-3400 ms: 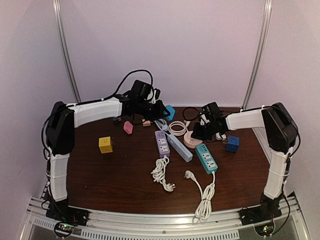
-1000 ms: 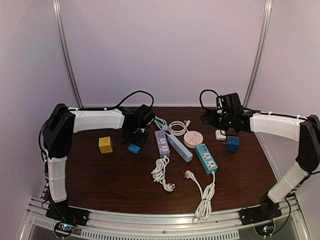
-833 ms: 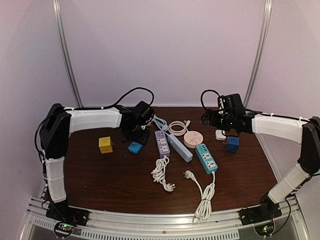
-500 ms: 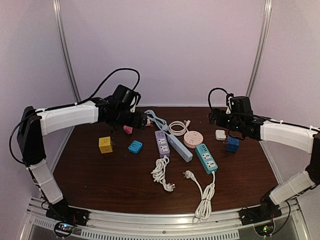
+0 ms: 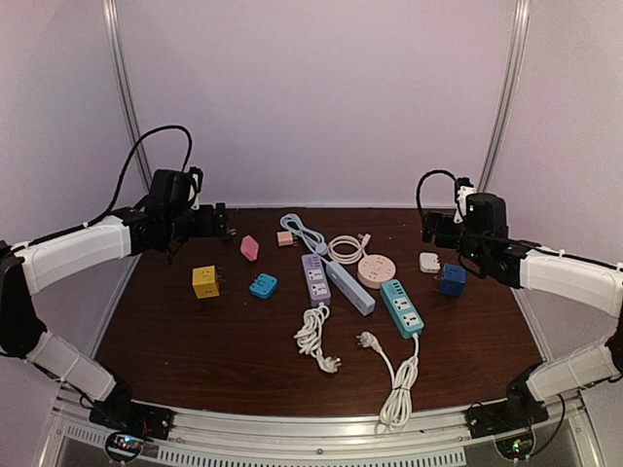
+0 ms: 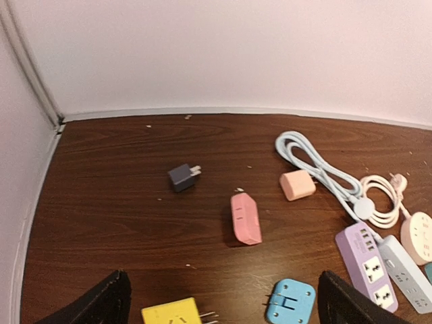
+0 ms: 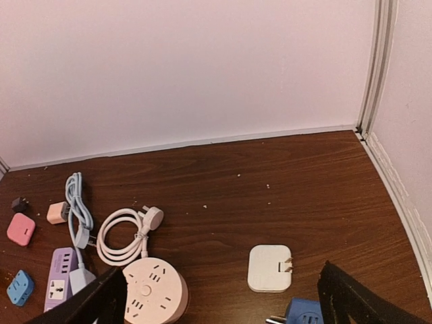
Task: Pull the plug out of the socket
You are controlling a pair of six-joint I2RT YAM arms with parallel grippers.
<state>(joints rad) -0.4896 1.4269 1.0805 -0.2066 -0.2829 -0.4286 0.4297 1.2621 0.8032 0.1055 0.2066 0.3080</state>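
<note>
A white square plug (image 5: 428,261) lies flat on the dark table (image 5: 224,341) at the right, prongs to the right (image 7: 270,268). A light-blue square socket adapter (image 5: 262,285) lies at the left centre by itself (image 6: 290,300). Nothing joins the two. My left gripper (image 5: 219,222) hangs open above the table's back left, well clear of the adapter; its fingertips (image 6: 108,304) show only at the lower corners of the left wrist view. My right gripper (image 5: 433,229) hangs open behind the white plug, with nothing between its fingers (image 7: 351,300).
A yellow cube (image 5: 205,281), a pink adapter (image 6: 246,218), a peach cube (image 6: 297,185) and a small dark plug (image 6: 182,177) lie at the left. Purple (image 5: 314,276), pale-blue (image 5: 348,287) and teal (image 5: 401,306) strips, a round pink socket (image 7: 152,293), a dark-blue cube (image 5: 451,279) and coiled cords fill the middle.
Both grippers opened and left the light-blue adapter and the round pink socket on the table. Both arms then rose and drew back outward, left to the left, right to the right.
</note>
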